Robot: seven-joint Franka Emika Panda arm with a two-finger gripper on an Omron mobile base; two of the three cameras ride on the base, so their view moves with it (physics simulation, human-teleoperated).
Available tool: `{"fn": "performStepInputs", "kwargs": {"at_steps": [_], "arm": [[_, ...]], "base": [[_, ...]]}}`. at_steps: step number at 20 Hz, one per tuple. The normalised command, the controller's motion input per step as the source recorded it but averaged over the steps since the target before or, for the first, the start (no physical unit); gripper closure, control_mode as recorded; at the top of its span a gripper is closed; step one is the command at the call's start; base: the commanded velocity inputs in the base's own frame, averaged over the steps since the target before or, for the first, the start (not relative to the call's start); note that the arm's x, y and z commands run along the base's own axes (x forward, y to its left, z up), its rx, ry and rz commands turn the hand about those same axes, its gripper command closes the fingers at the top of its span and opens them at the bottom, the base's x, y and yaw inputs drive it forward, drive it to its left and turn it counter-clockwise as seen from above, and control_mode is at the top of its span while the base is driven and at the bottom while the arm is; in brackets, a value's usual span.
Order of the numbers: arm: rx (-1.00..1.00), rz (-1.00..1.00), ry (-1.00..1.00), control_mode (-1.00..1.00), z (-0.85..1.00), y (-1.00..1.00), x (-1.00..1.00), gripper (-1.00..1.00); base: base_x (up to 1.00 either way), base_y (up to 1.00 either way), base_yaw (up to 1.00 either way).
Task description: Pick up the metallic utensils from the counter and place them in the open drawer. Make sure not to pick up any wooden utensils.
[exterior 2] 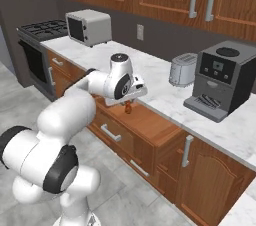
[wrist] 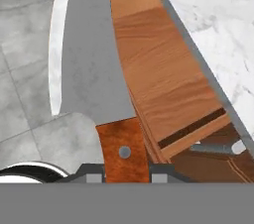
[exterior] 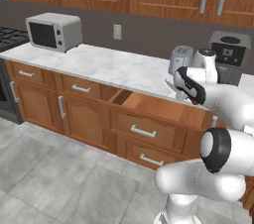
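Observation:
A grey-bladed knife with a reddish-brown handle is one of the metallic utensils. My gripper is shut on its handle. In the right base view the gripper hangs over the left part of the open drawer, with the knife held roughly level. In the hand view the blade lies over the drawer's front edge and the grey floor, beside the drawer's light wooden inside. The white marble counter runs just behind the drawer. The wooden utensils are out of view.
On the counter stand a silver toaster oven, a toaster and a dark coffee machine. Shut drawers with silver bar handles sit below the open one. A stove is at the far left. Wall cabinets hang above.

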Motion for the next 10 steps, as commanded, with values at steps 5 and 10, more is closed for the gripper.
{"fn": "performStepInputs", "kwargs": {"at_steps": [5, 10], "arm": [[-0.22, 0.48, 0.19, -1.00, -0.60, 0.03, 0.52, 1.00], [-0.13, 0.09, 0.10, -1.00, -0.30, 0.06, 0.00, 1.00]], "base": [[0.00, 0.00, 0.00], [0.00, 0.00, 0.00]]}}
